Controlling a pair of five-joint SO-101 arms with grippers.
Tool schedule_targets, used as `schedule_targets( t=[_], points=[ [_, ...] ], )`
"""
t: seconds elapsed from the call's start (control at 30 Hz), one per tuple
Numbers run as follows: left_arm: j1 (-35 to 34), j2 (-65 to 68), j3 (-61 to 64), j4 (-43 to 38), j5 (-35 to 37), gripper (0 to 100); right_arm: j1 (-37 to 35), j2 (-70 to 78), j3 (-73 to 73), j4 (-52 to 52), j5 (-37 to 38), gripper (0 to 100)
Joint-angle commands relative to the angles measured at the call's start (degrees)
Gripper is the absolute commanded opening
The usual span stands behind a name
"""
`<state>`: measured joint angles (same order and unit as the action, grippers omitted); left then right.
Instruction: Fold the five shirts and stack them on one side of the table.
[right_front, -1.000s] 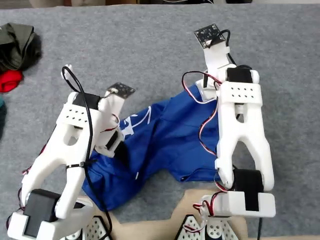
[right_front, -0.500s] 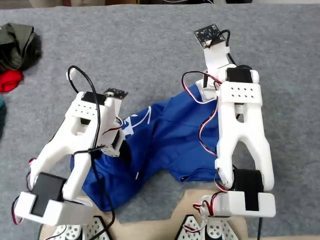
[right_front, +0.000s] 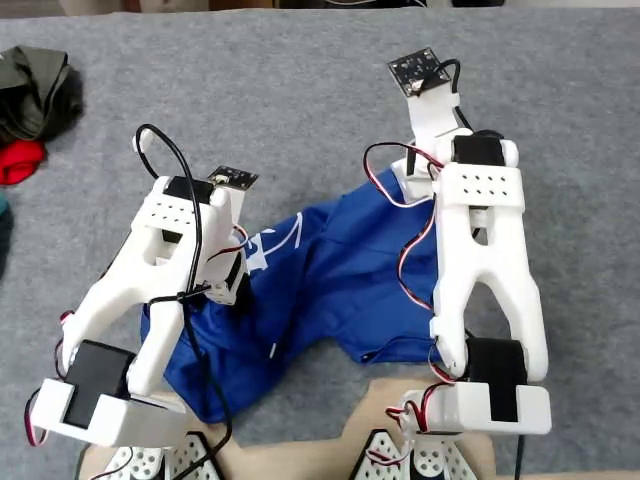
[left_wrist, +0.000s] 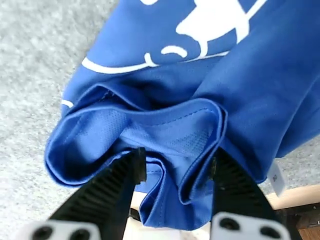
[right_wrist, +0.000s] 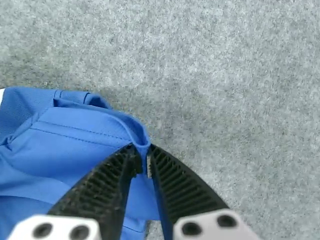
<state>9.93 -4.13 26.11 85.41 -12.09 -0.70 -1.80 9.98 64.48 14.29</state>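
The crumpled blue cloth shirt (right_front: 330, 285) lies across the grey felt bench (right_front: 250, 90) from arm to arm, one corner pinched tight in the right claw (right_wrist: 142, 161), while the left claw (left_wrist: 175, 170) is part open around a bunched fold.

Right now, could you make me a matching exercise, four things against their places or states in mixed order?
1. blue fabric shirt with white print
2. small red cloth
3. crumpled dark olive garment
4. right arm's jaws

a. shut on blue fabric
b. crumpled at the table middle, near side
c. table's left edge, farther back
d. table's left edge, nearer front

Pairs: 1-b, 2-d, 3-c, 4-a
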Motion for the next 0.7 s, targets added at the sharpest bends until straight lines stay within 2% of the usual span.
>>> schedule_targets(
  t=[0.0, 0.27, 0.47, 0.67],
  points=[
    [0.5, -0.1, -1.8, -0.4, 0.2, 21, -0.7, -0.2, -2.9, -1.1, -0.4, 0.5],
    [0.6, -0.1, -1.8, -0.3, 0.4, 21, -0.7, -0.1, -2.9, -1.1, -0.4, 0.5],
    [0.6, -0.1, -1.8, -0.4, 0.4, 13, -0.7, -0.2, -2.9, -1.1, -0.4, 0.5],
    [1.0, -0.1, -1.8, -0.4, 0.4, 13, -0.5, -0.2, -2.9, -1.1, -0.4, 0.5]
  ],
)
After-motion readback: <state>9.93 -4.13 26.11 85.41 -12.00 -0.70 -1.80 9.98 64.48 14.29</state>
